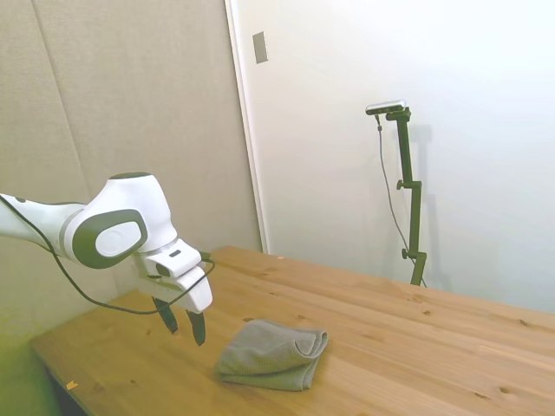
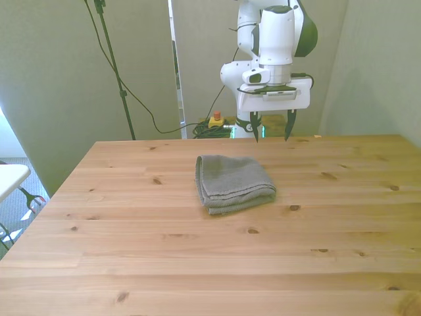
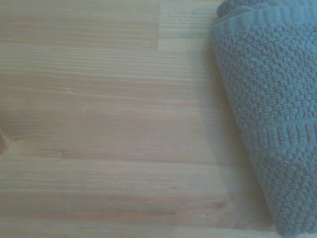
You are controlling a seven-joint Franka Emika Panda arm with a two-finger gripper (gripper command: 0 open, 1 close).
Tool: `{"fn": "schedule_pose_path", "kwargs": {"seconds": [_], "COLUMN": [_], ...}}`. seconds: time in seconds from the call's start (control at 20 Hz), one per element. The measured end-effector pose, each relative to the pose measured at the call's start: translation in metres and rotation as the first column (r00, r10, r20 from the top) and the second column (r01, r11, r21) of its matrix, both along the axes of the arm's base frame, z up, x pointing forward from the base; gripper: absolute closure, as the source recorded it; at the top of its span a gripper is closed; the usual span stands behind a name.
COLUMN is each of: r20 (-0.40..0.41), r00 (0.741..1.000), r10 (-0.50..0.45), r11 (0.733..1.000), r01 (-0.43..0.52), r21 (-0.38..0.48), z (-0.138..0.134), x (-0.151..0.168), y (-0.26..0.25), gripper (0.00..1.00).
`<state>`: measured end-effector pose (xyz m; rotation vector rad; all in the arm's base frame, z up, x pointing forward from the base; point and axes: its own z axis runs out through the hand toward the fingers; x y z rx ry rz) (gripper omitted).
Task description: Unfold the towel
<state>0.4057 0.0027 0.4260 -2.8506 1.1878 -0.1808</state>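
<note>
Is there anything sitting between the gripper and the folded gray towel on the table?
Nothing visible. The gripper hangs open above bare wood, apart from the towel, which lies folded on the table with no other object near it.

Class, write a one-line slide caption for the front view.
Folded gray towel on wooden table, open tool above its far edge.
</note>
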Motion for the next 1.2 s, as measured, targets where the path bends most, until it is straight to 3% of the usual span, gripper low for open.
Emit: {"fn": "schedule_pose_path", "kwargs": {"seconds": [0.25,0.5,0.75,1.0,1.05,1.2], "r20": [0.043,0.093,0.078,0.056,0.052,0.047], "r00": [0.998,0.967,0.938,0.947,0.949,0.951], "r10": [-0.056,-0.236,-0.339,-0.315,-0.311,-0.306], "r11": [0.998,0.971,0.934,0.928,0.926,0.920], "r01": [0.055,0.231,0.324,0.295,0.290,0.283], "r21": [0.018,0.066,0.152,0.229,0.241,0.271], "z": [0.015,0.041,0.018,-0.013,-0.017,-0.028], "x": [0.010,0.032,0.044,0.051,0.052,0.057], "y": [-0.013,-0.112,-0.194,-0.208,-0.209,-0.215], "gripper": [0.00,0.00,0.00,0.00,1.00,1.00]}}
